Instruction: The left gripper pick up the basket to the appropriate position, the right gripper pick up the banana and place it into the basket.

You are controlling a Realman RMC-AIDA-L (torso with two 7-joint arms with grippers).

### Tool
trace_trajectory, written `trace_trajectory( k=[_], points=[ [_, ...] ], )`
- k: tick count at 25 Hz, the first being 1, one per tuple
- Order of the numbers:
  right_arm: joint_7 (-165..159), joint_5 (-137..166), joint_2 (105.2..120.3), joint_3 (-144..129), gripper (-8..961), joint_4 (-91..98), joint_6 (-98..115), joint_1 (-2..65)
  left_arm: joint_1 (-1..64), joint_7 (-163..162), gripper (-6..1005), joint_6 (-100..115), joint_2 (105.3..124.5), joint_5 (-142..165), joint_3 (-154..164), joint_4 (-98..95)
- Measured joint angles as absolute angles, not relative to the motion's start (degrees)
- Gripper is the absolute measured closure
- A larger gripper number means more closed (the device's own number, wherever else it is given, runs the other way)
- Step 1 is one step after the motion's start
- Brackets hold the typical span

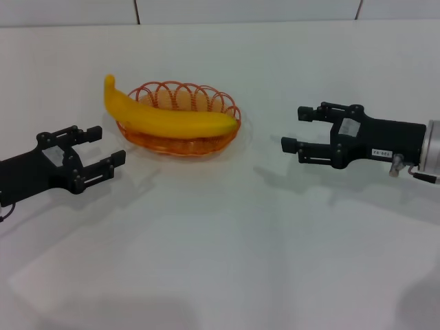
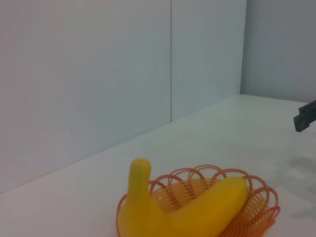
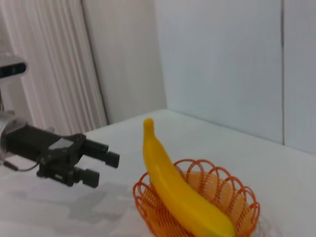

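The yellow banana (image 1: 172,120) lies lengthwise in the orange wire basket (image 1: 180,146) on the white table, its pointed end sticking out over the rim on the left. My left gripper (image 1: 108,146) is open and empty, just left of the basket and apart from it. My right gripper (image 1: 294,128) is open and empty, to the right of the basket with a gap between. The banana (image 2: 192,212) and basket (image 2: 259,207) show in the left wrist view. The right wrist view shows the banana (image 3: 177,192), the basket (image 3: 237,197) and the left gripper (image 3: 104,169) beyond.
The white table (image 1: 220,247) stretches wide in front of the basket. A pale panelled wall (image 1: 247,10) runs along the table's far edge. A finger of the right gripper (image 2: 306,116) shows at the edge of the left wrist view.
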State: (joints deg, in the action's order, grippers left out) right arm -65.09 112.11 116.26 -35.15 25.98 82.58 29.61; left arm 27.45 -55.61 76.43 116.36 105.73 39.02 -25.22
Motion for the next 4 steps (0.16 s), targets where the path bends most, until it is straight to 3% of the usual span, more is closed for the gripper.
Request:
trace_trajectory(
  k=[4],
  points=[
    [-63.0, 112.1, 116.48, -31.7, 168, 23.3, 82.6, 29.4, 27.3, -55.6, 331, 76.3, 116.41, 105.7, 39.0, -25.2]
  ],
)
